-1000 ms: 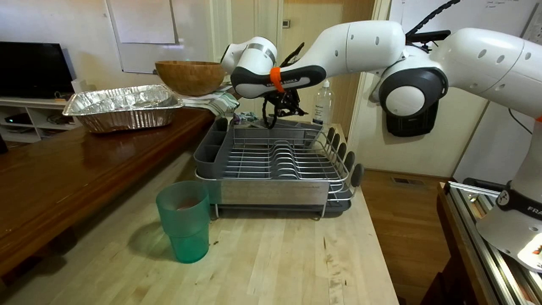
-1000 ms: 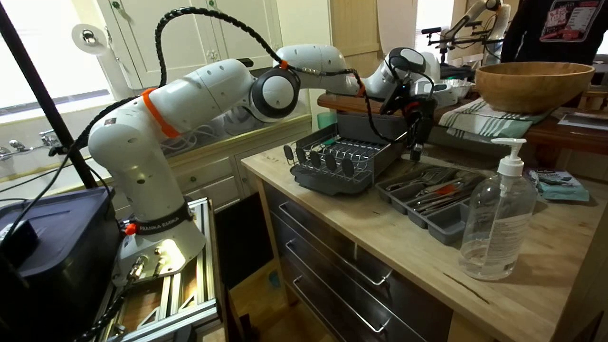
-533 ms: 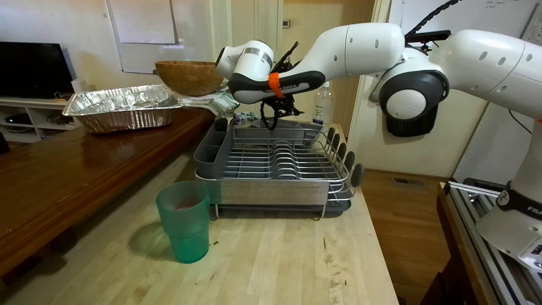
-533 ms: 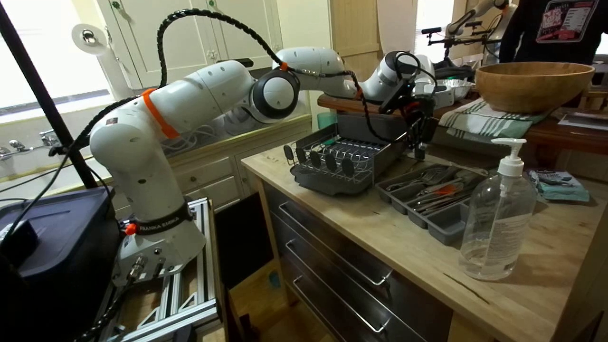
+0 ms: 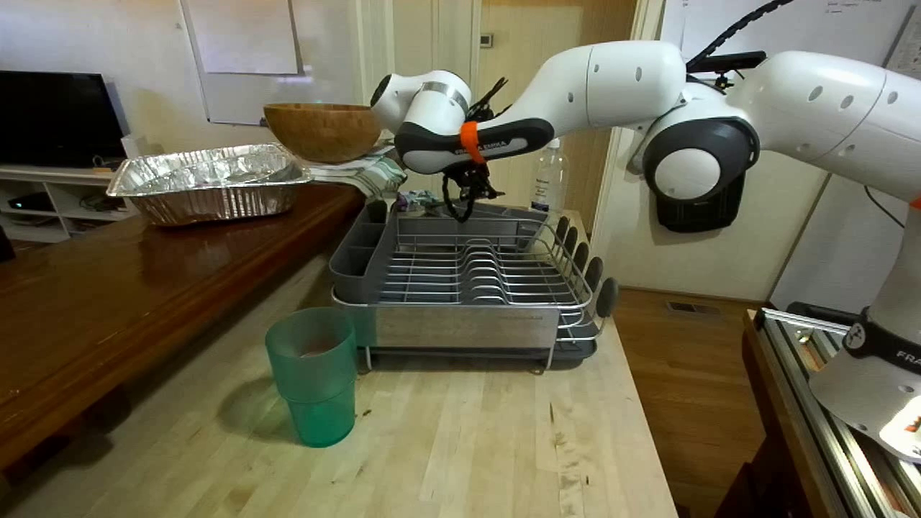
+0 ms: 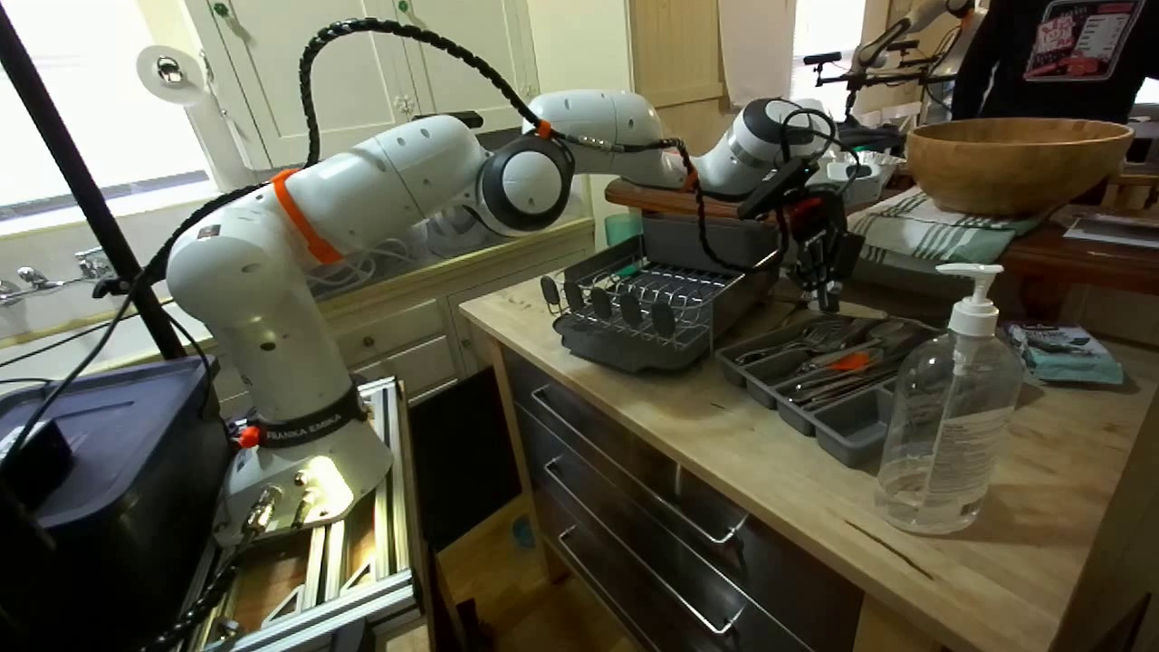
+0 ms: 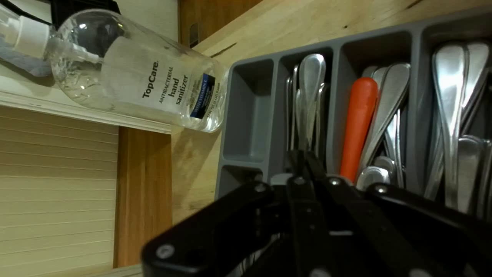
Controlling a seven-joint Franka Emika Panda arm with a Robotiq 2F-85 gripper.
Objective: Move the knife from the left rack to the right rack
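My gripper [image 7: 303, 153] is shut, its dark fingertips together with nothing visible between them. In an exterior view the gripper [image 6: 824, 306] hangs above the back part of the grey cutlery tray [image 6: 851, 433]. In the wrist view this tray [image 7: 335, 100] holds silvery utensils [image 7: 310, 73] and an orange handle [image 7: 357, 123]. I cannot tell which piece is the knife. The left rack, a shiny metal holder, cannot be made out. The right rack [image 5: 593, 273], the grey cutlery tray, also shows in an exterior view [image 6: 632, 310].
The dish drainer [image 5: 460, 327] stands beside the tray, with a grey plastic caddy [image 5: 357, 266] at its end. A green cup [image 5: 313, 381] stands near it. A sanitizer bottle [image 6: 946, 444] stands by the tray. A wooden bowl [image 6: 1019, 167] and foil pan [image 5: 212, 191] sit on the raised counter.
My gripper has dropped slightly and moved away from the drainer, over the cutlery tray. The wrist has turned a little. The tray, drainer and cup have not moved.
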